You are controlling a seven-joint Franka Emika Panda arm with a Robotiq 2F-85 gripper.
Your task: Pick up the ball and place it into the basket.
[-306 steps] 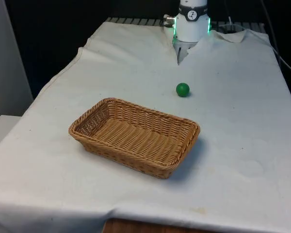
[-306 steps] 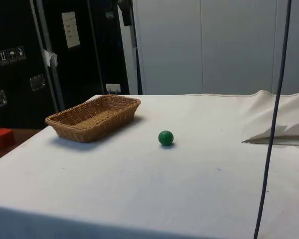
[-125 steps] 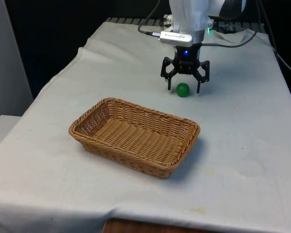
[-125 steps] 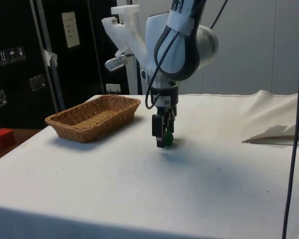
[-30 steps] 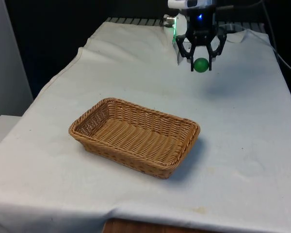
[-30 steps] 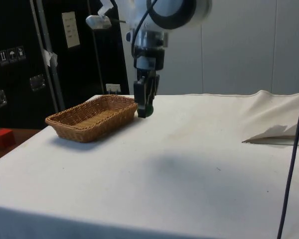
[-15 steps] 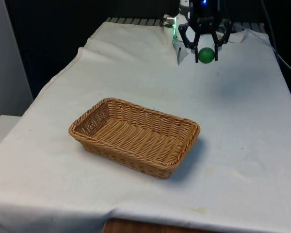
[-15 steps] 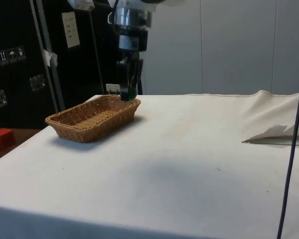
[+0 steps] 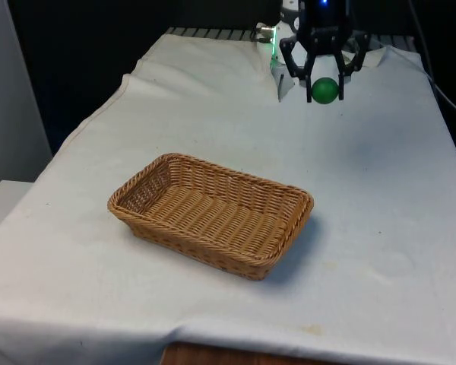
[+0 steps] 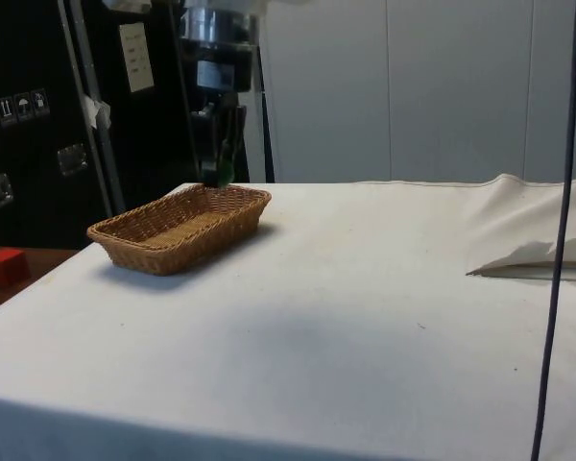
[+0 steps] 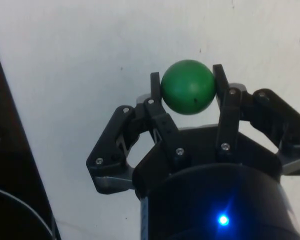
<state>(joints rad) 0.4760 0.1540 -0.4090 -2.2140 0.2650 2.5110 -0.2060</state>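
A green ball (image 9: 324, 90) hangs high above the white cloth, pinched between the black fingers of my gripper (image 9: 324, 89), which is shut on it. In the wrist view the ball (image 11: 187, 87) sits between the two fingertips of the gripper (image 11: 188, 88), with bare cloth below. The wicker basket (image 9: 197, 242) rests on the table nearer the front edge, with nothing inside it. From the side, the gripper (image 10: 216, 175) hovers beside the basket (image 10: 173, 252), and the ball (image 10: 214, 179) shows as a green speck between the fingers.
A raised fold of cloth (image 10: 528, 254) lies at the side view's right. A dark cable (image 10: 554, 240) hangs down there. A small red block (image 10: 5, 266) sits off the table beyond the basket.
The gripper has carried the ball higher and, in the side view, leftwards, still beside the basket. The grip has not changed.
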